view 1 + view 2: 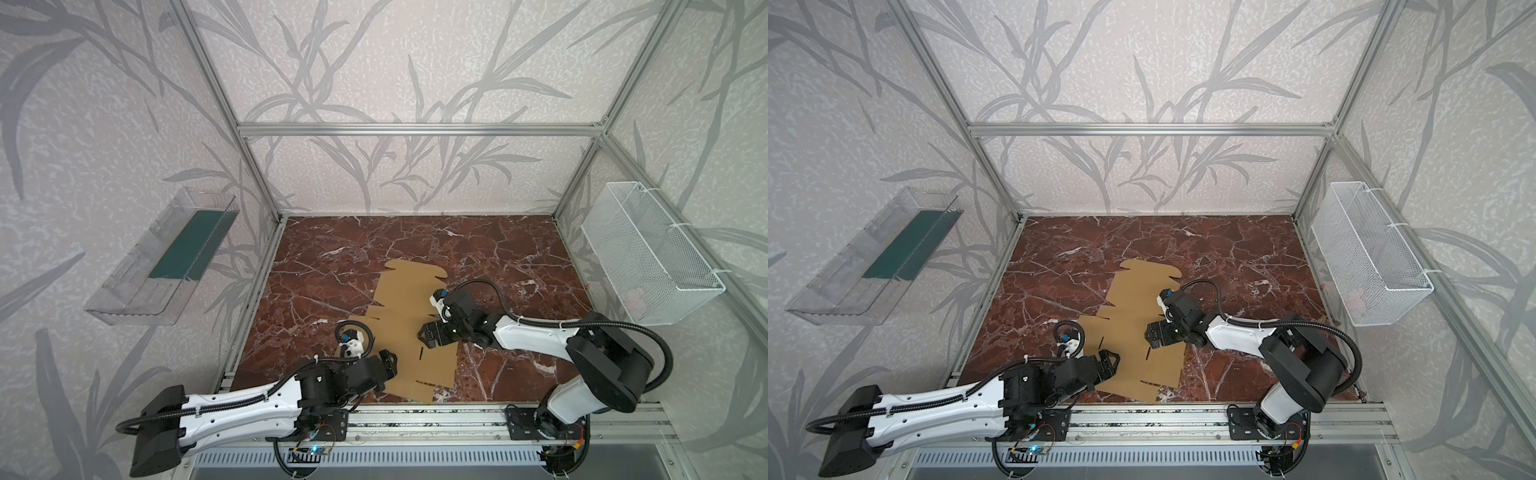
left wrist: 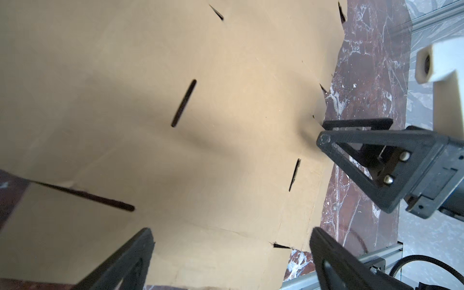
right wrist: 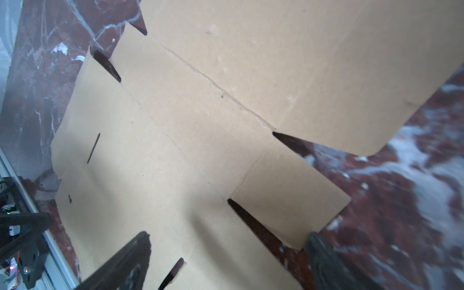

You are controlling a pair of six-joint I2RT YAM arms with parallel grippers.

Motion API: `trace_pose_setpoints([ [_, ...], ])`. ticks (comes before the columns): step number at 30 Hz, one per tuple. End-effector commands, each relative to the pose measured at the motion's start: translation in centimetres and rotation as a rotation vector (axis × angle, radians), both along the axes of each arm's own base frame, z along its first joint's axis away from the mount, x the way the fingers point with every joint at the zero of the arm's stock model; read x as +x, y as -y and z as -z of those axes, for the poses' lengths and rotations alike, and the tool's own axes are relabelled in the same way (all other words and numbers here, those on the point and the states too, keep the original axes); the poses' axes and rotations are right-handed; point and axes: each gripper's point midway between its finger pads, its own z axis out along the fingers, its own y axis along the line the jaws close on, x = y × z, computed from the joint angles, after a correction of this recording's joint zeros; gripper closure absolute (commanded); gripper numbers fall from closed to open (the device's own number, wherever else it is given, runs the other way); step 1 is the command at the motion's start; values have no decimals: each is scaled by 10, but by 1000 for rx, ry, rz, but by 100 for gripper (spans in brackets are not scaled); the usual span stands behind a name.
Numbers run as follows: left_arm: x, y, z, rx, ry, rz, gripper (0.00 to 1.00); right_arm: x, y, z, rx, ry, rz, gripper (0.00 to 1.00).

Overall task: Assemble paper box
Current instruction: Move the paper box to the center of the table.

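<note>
Cardboard sheet [image 1: 399,307] lies by the front edge of the table [image 1: 498,257], room beyond; both jaws spread wide, holding nothing.

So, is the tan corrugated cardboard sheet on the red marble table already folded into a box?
No, in a top view the tan cardboard sheet lies unfolded on the red marble table, its flaps spread out.
</note>
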Motion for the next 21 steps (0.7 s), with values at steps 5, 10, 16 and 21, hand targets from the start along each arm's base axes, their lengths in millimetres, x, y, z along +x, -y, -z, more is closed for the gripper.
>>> trace_pose_setpoints([
  [5,-1,-13,4,40,12,-15,3,14,-13,-2,-79,-13,-29,4],
  [10,2,-32,-9,69,58,-41,3,21,-14,-32,-87,44,-33,4],
  [16,9,-64,-32,130,154,-89,3,-31,-13,-42,-84,52,-12,4],
  [21,12,-84,-43,165,200,-114,3,-78,-5,-42,-54,43,66,4],
])
